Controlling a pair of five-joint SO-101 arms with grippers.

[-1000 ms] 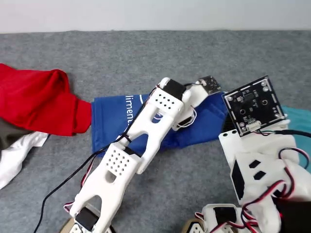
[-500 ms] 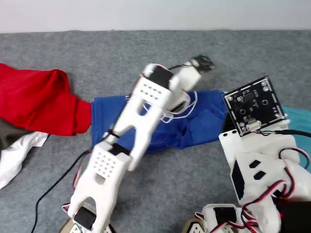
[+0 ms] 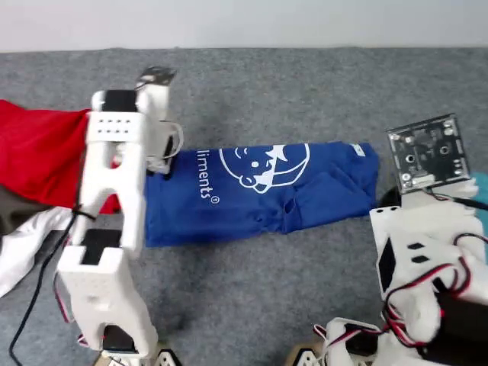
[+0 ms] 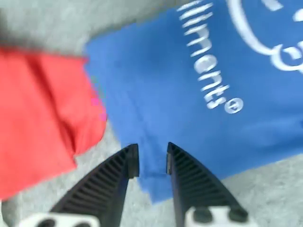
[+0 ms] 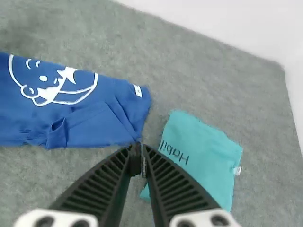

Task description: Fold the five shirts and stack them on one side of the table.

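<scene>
Hovering | left gripper (image 4: 151,159) parted over white-printed blue shirt (image 4: 199,94) | right gripper (image 5: 141,158) closed near lettered teal shirt (image 5: 204,156)

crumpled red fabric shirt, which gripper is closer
Left. The left gripper sits over the edge of the blue printed shirt, beside the red shirt; the right gripper is at the blue shirt's far end, near the folded teal shirt.

Blue shirt (image 3: 305,200) beside red shirt (image 3: 38,160)

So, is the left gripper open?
Yes, the left gripper shows a clear gap between its fingers, above the edge of the blue shirt.
</scene>
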